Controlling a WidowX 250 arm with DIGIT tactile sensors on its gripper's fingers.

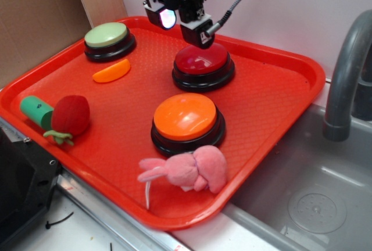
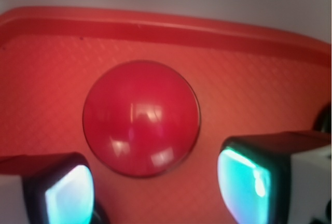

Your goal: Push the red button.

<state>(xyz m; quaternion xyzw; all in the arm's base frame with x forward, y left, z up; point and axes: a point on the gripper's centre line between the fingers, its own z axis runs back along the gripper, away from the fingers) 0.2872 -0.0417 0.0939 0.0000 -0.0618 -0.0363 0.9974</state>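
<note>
The red button point(image 1: 203, 62) is a glossy dark-red dome on a black base, standing at the far middle of the red tray point(image 1: 273, 97). In the wrist view the red button point(image 2: 141, 118) fills the centre, just ahead of the fingers. My gripper point(image 1: 185, 24) hangs directly above the button's near side, a short way over it. My gripper point(image 2: 155, 190) is open, its two pale-lit pads wide apart, with nothing between them.
On the same tray stand an orange button point(image 1: 186, 120) near the front and a pale green button point(image 1: 108, 39) at the back left. An orange slice point(image 1: 111, 71), a green cylinder point(image 1: 36, 110), a red strawberry toy point(image 1: 71, 114) and a pink plush rabbit point(image 1: 189, 169) lie around. A sink and grey faucet point(image 1: 349, 76) are at the right.
</note>
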